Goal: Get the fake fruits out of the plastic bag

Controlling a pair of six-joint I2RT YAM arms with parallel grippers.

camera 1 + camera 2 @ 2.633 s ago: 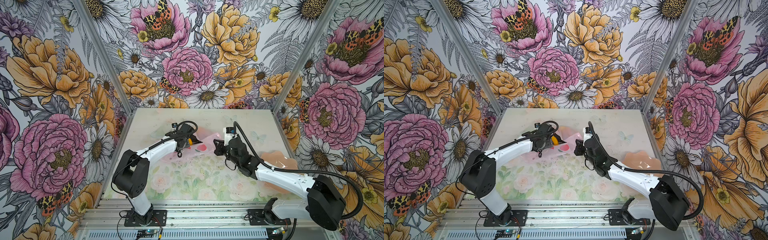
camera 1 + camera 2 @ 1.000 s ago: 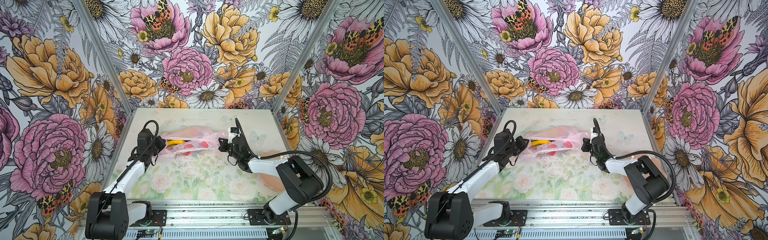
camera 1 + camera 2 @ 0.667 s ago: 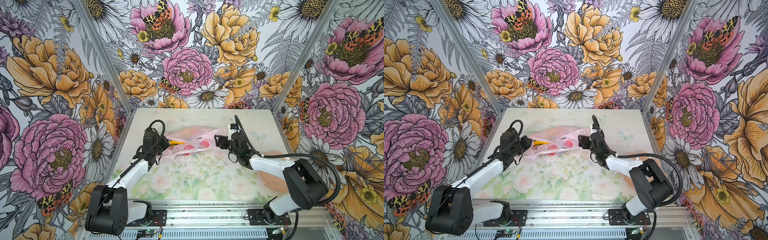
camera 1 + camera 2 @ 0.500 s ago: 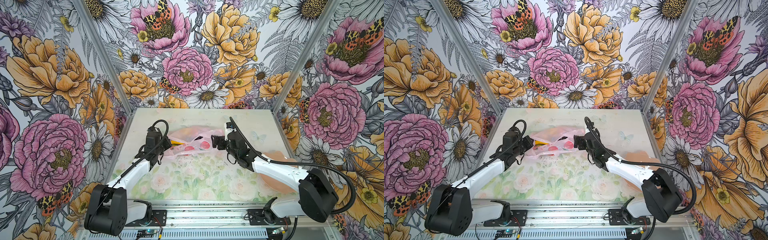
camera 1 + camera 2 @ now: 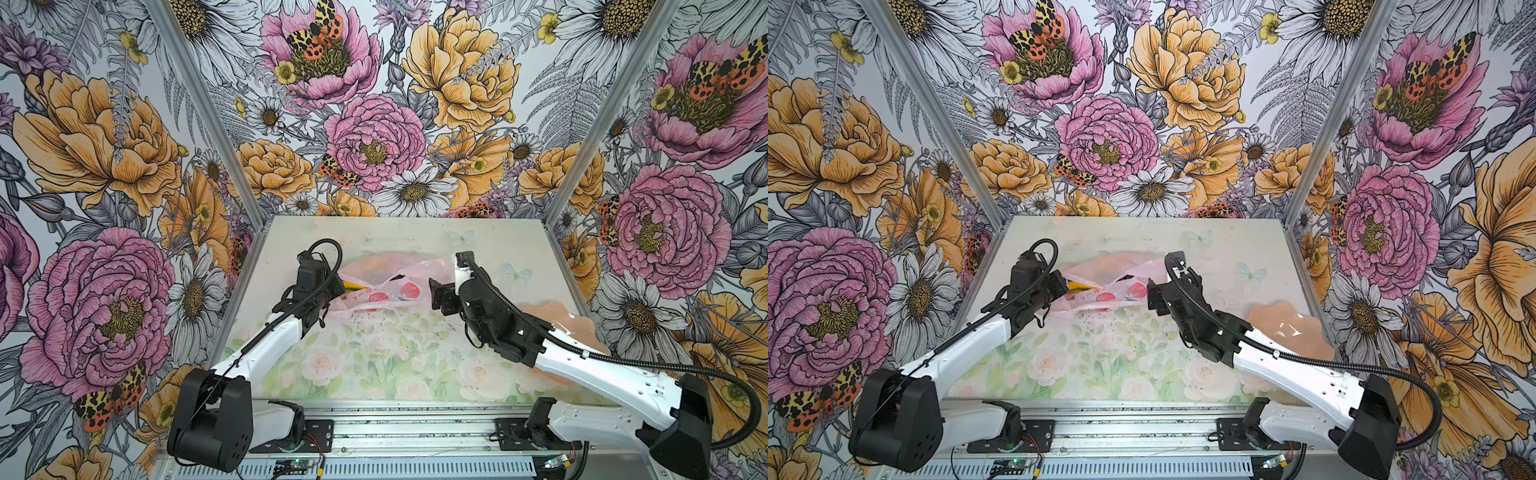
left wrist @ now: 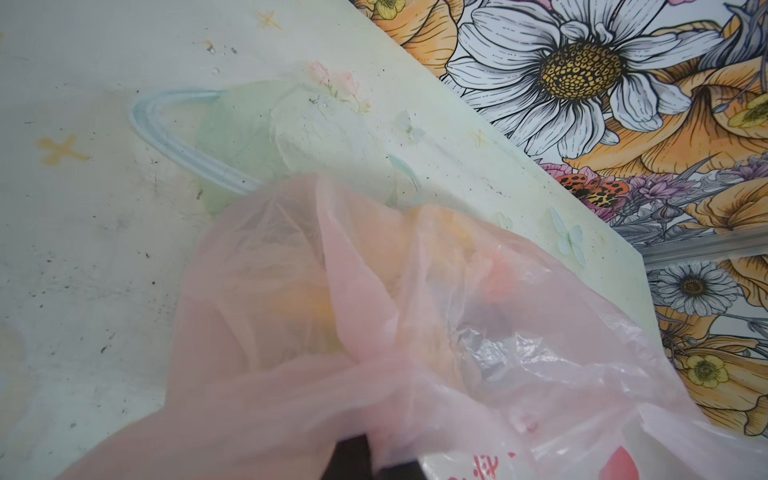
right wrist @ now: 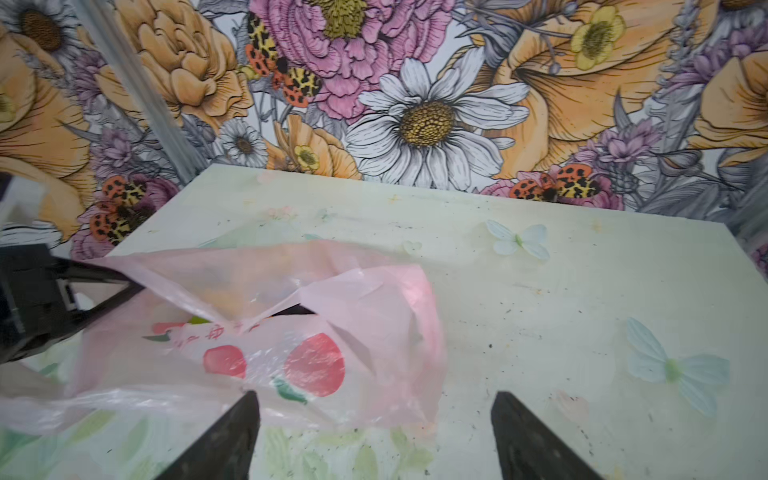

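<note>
Pink plastic bag | left claw pinches its edge | right claw wide, bag just ahead

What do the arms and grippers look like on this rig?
Left arm and right arm: white link shells, black joint housings, black corrugated cable conduit looping to each wrist. Left gripper and right gripper are black; the right's fingers are tapered wedges.

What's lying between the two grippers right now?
The plastic bag, fake fruits showing through it, in both top views; the left gripper is shut on one end, the open right gripper faces the other.
</note>
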